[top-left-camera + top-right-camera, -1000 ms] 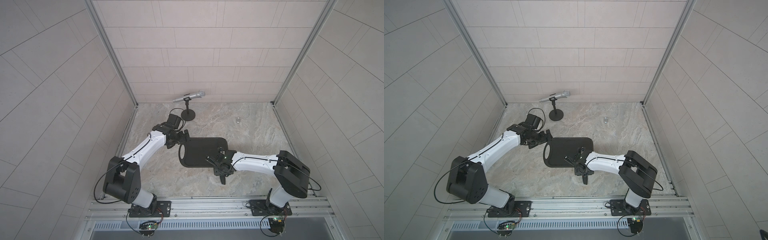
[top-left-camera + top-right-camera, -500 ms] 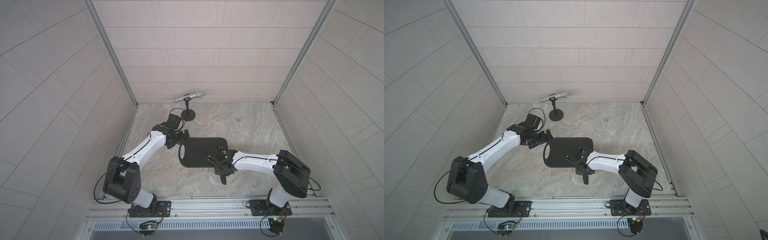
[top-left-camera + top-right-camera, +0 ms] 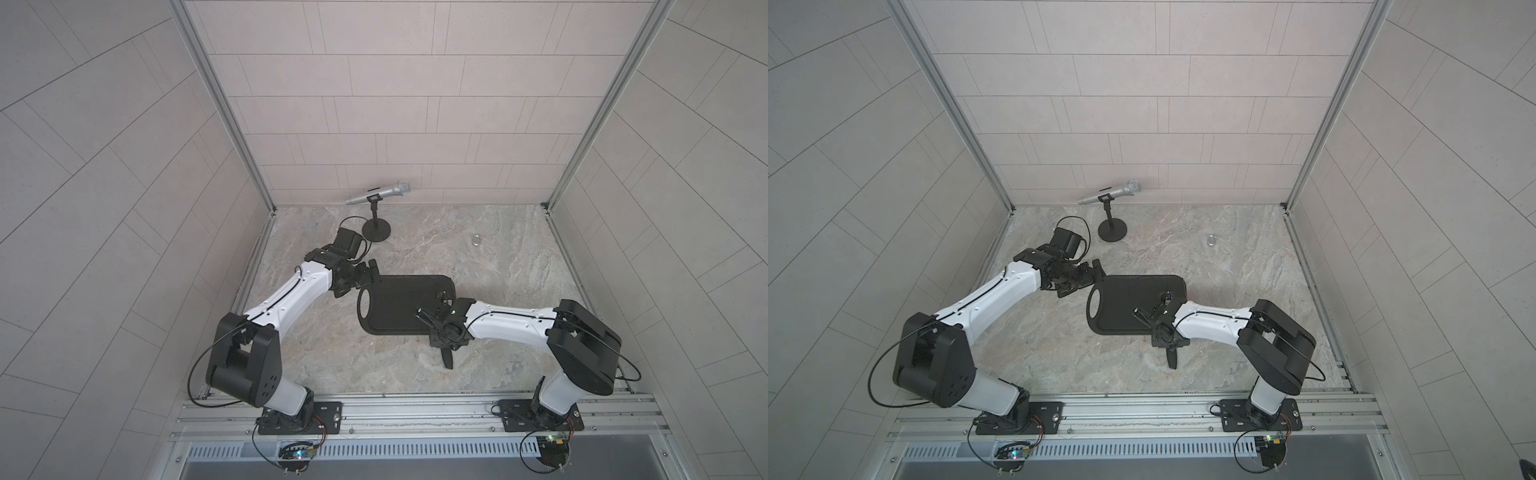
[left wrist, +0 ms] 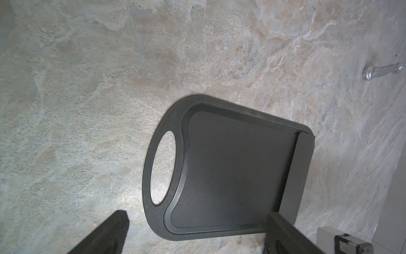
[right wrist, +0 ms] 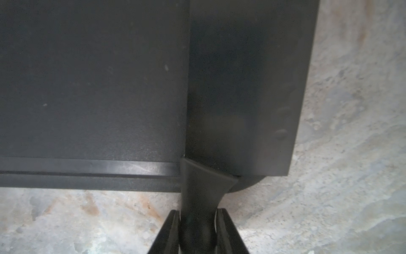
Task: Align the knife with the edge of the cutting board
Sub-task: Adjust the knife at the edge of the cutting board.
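Right gripper (image 5: 197,214) fingers (image 5: 168,231) pinch the knife (image 5: 243,99) handle; contact looks firm, view's blurry. Blade lies flat on the cutting board (image 5: 87,88) along the short end opposite the hole, handle overhanging. Left gripper (image 3: 365,279) spread wide beside the hole end.

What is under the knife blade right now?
The knife blade lies flat on the end of the cutting board, along its short edge. Its outer side overhangs the table by the rounded corner. The board's groove and rim beneath the blade are covered.
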`<state>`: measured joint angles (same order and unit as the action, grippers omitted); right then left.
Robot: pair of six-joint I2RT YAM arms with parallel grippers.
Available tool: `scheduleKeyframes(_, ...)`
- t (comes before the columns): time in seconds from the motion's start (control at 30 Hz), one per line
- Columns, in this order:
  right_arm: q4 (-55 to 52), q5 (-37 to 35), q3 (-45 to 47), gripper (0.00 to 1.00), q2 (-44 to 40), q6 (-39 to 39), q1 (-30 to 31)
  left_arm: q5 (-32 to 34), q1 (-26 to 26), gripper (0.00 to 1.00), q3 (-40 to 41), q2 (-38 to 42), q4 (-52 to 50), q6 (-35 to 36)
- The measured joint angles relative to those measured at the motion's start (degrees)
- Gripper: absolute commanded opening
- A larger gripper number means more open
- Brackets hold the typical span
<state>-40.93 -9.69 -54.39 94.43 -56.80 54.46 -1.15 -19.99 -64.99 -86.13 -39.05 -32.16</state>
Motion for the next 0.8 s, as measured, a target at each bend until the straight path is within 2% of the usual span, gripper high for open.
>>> scheduleKeyframes(0.2, 0.0, 0.0, -0.9, 0.29, 0.0, 0.4, -0.5, 0.0, 0.0, 1.0, 0.0, 0.0, 0.0, 0.0)
scheduleKeyframes(0.47, 0.0, 0.0, -1.7, 0.44, 0.0, 0.9, -0.5, -0.2, 0.0, 1.0, 0.0, 0.0, 0.0, 0.0)
scheduleKeyframes(0.8, 0.6, 0.5, 1.2, 0.46, -2.0, 0.5, -0.5, -0.7, 0.0, 1.0, 0.0, 0.0, 0.0, 0.0)
